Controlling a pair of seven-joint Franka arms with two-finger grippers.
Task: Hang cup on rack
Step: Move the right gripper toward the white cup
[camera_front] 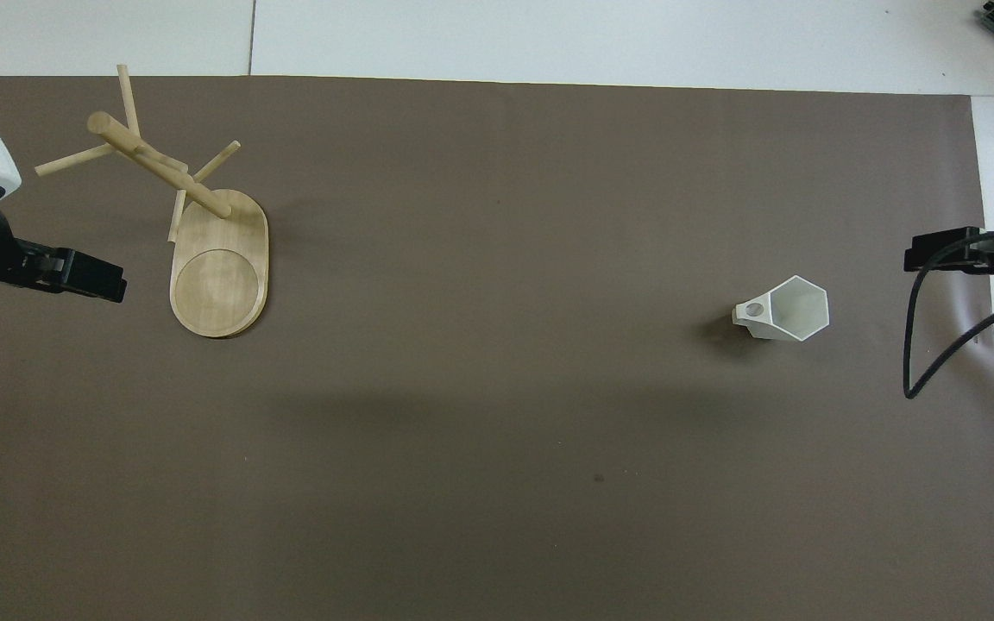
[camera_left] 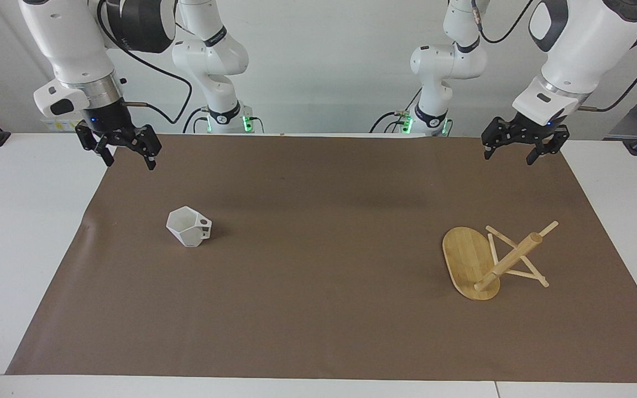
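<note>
Fingers on both grippers stand apart with nothing between them. The right gripper [camera_left: 126, 151] hangs in the air over the corner of the brown paper sheet [camera_left: 318, 309] nearest its own base, its two black fingers [camera_left: 149, 149] pointing down at a slight slant. From above, only its dark tip [camera_front: 946, 255] shows at the edge, with a black cable [camera_front: 937, 345] looping below it. The left gripper [camera_left: 519, 145] waits over the sheet's corner at the left arm's end, likewise spread and holding nothing.

On the table [camera_left: 14, 232], the white faceted cup [camera_left: 188, 225] stands on the sheet toward the right arm's end, untouched. Its hexagonal mouth [camera_front: 799, 307] faces up, and its blocky handle with the round hole [camera_front: 753, 310] points toward the middle of the sheet. It is well apart from the right gripper and farther from the robots than it.

The bamboo mug rack [camera_left: 492, 261] stands upright on the sheet toward the left arm's end, well apart from the cup. Its oval base [camera_front: 219, 278] lies flat, and the thick post [camera_front: 160, 167] rises straight up from it, with thin pegs [camera_front: 74, 160] crossing it. The pegs stick out from the post, clear of the paper.
</note>
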